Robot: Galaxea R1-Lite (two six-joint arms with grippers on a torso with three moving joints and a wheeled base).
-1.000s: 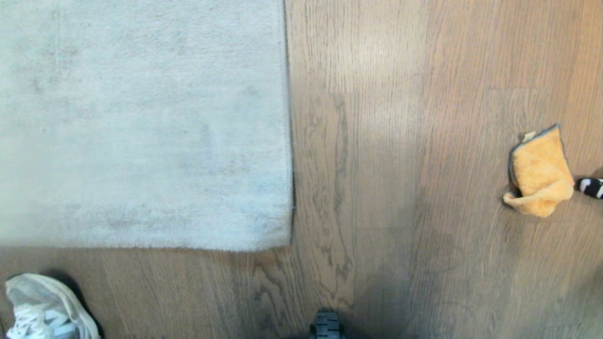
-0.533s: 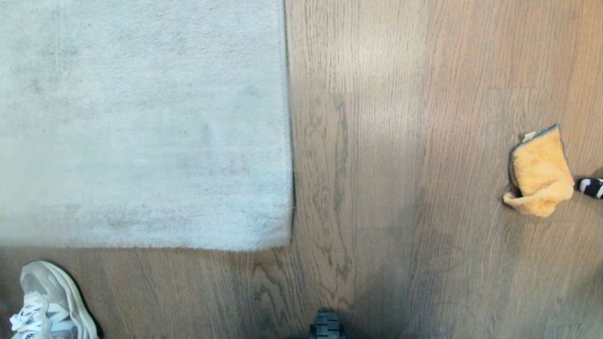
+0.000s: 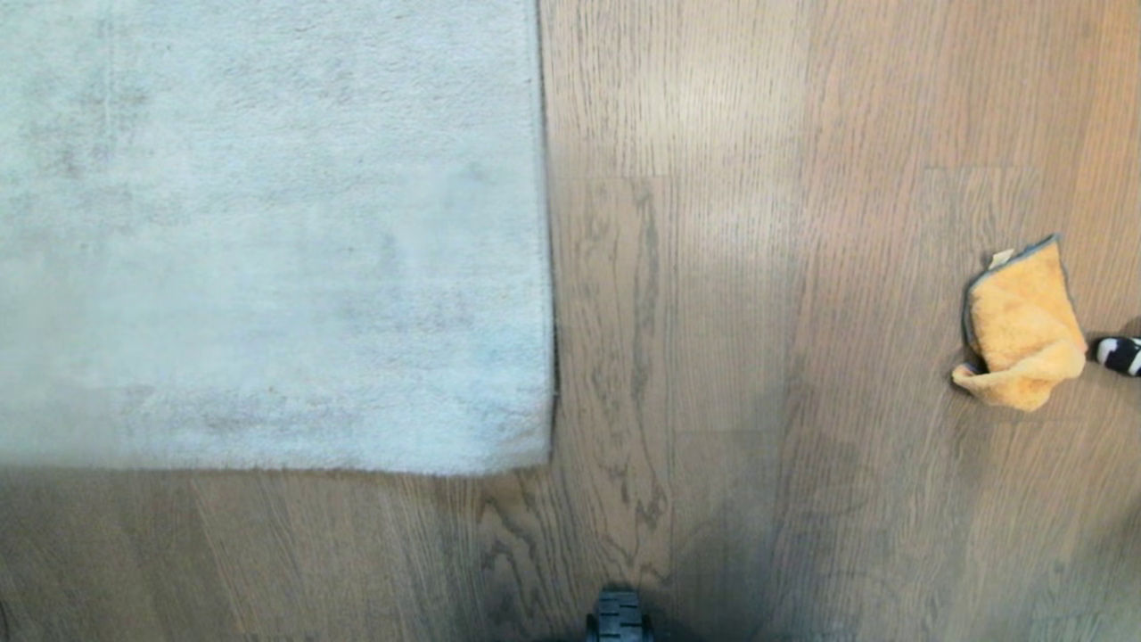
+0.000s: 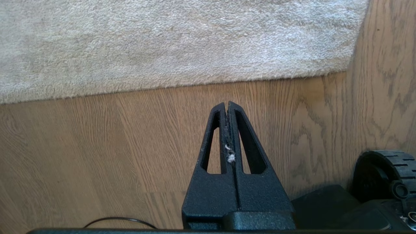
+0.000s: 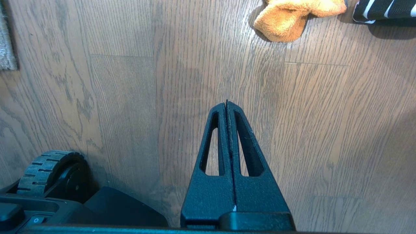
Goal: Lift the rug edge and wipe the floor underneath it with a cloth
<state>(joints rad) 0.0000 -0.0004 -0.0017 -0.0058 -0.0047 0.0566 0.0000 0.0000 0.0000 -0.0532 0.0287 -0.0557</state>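
The light grey rug lies flat on the brown plank floor, filling the upper left of the head view, its corner at the middle. The orange cloth lies crumpled on the floor at the far right. Neither arm shows in the head view. My left gripper is shut and empty, with bits of white fluff between its fingers, above bare floor short of the rug's edge. Over open floor, my right gripper is shut and empty too, well short of the cloth.
A black-and-white striped thing lies just right of the cloth, seen also in the right wrist view. The robot's black front wheel sits at the near edge; base and wheel show in both wrist views.
A person's grey-white sneaker at the lower left has moved out of the head view. Rug, cloth and both grippers have stayed still.
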